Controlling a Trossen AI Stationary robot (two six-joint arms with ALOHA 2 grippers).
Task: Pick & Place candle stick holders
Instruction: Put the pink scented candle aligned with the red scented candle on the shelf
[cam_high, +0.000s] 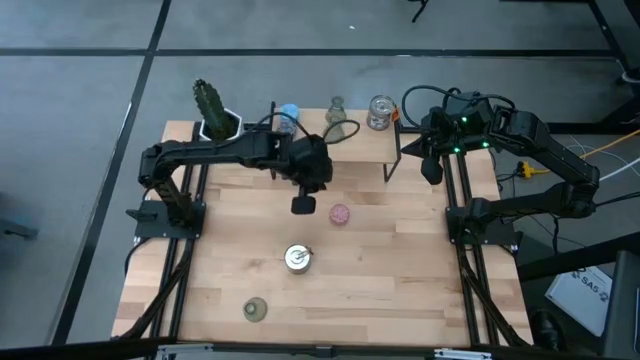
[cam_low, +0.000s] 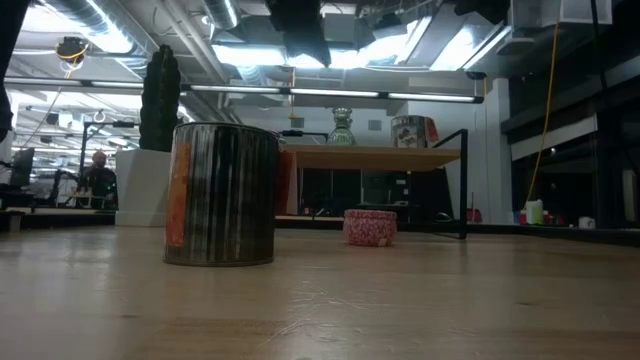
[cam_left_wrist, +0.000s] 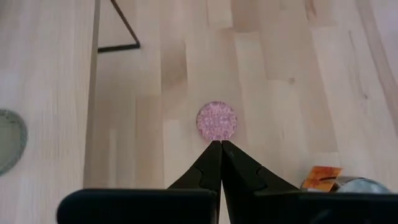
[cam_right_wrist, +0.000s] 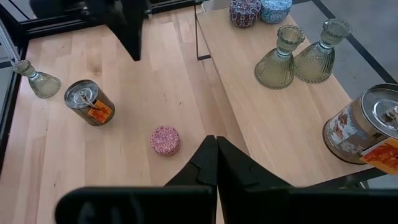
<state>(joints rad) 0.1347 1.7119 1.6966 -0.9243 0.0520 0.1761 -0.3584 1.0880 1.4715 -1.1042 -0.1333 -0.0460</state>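
My left claw (cam_left_wrist: 221, 144) hangs above the light wooden table (cam_high: 400, 270) with its two dark fingers pressed tight together, holding nothing; just ahead of the tips lies the small round pink speckled candle holder (cam_left_wrist: 216, 121), apart from them, flat on the boards. To take it well I judge I must first spread the fingers wider than the disc, centre over it, then come straight down so neither finger nudges it aside. Near it stands the shiny metal tin with the orange label (cam_high: 297, 258); I should keep clear of that. My right claw (cam_right_wrist: 216, 142) waits, also pinched closed and empty, by the raised wooden shelf (cam_high: 365, 148) where other holders stand.
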